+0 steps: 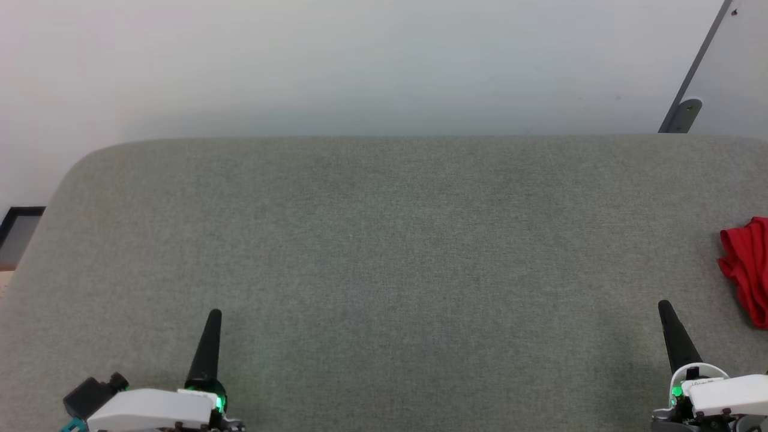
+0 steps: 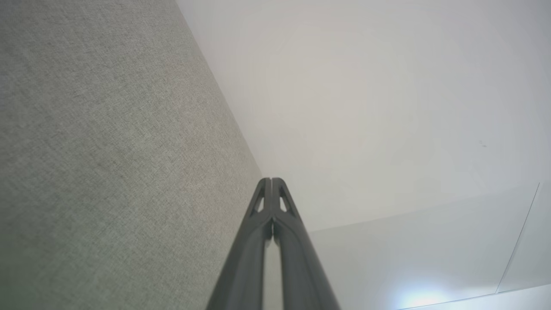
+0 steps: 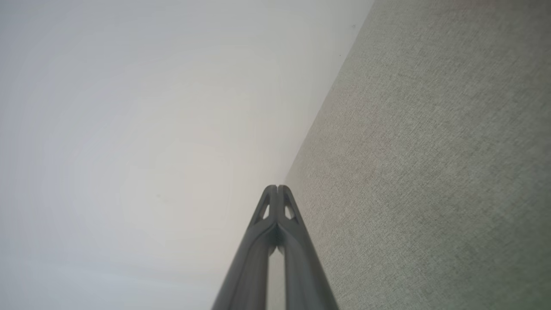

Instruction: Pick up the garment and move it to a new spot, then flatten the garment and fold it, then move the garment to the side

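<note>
Two grippers hang over the near edge of the one grey surface (image 1: 384,240). The left gripper (image 1: 214,315) is above its near-left part and the right gripper (image 1: 665,307) above its near-right part, each pointing toward the far edge. In the left wrist view the left gripper (image 2: 271,181) has its two fingers pressed together at the tips, with nothing between them. In the right wrist view the right gripper (image 3: 277,188) is pressed together the same way, also holding nothing. One garment (image 1: 747,264) lies on the right side of the surface, past the right gripper's tip, apart from it and further right. It is a crumpled red heap cut off by the frame edge. Its visible part runs longer from the near side to the far side of the surface than across it. Bunched as it is, which way its neck or hem points cannot be told. A white wall (image 1: 360,60) rises beyond the far edge.
</note>
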{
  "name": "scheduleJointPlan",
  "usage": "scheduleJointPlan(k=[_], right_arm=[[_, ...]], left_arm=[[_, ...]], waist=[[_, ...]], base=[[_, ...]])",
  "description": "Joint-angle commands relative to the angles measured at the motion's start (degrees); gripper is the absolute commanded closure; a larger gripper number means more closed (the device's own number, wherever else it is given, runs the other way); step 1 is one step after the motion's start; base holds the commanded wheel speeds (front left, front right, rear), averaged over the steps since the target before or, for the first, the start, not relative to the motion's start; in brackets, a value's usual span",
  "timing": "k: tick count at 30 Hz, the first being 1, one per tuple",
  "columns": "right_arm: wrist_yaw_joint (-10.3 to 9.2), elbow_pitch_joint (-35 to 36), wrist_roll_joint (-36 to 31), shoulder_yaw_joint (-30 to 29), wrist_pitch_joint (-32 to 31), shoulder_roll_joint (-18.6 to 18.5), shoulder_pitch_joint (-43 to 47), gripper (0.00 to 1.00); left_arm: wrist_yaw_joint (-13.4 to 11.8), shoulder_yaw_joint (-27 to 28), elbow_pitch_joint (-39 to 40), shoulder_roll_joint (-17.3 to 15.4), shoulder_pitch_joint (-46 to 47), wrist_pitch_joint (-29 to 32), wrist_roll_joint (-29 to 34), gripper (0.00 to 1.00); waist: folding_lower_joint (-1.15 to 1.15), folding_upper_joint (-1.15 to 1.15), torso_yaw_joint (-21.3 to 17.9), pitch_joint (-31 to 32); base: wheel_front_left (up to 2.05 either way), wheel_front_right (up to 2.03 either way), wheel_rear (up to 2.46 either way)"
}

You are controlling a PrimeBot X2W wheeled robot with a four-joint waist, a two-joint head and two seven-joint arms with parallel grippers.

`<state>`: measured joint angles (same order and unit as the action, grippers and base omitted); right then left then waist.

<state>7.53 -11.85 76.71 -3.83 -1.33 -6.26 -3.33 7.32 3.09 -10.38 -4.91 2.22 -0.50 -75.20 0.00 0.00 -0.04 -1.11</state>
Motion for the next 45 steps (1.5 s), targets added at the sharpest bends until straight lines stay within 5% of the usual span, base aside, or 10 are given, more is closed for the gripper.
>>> scheduleJointPlan(k=[1, 45], right_arm=[[-0.05, 0.12, 0.94, -0.50, -0.31, 0.20, -1.02, 1.00], [-0.08, -2.23, 16.30, -2.34, -5.02, 3.18, -3.31, 1.00]], left_arm=[[0.21, 0.22, 0.08, -0.02, 1.08, 0.34, -1.20, 1.00], [0.29, 1.69, -3.77, 0.70, 4.13, 5.74, -18.89, 1.00]], waist=[[0.00, 0.00, 0.00, 0.02], [0.00, 0.00, 0.04, 0.93]], base=[[0.00, 0.00, 0.00], [0.00, 0.00, 0.00]])
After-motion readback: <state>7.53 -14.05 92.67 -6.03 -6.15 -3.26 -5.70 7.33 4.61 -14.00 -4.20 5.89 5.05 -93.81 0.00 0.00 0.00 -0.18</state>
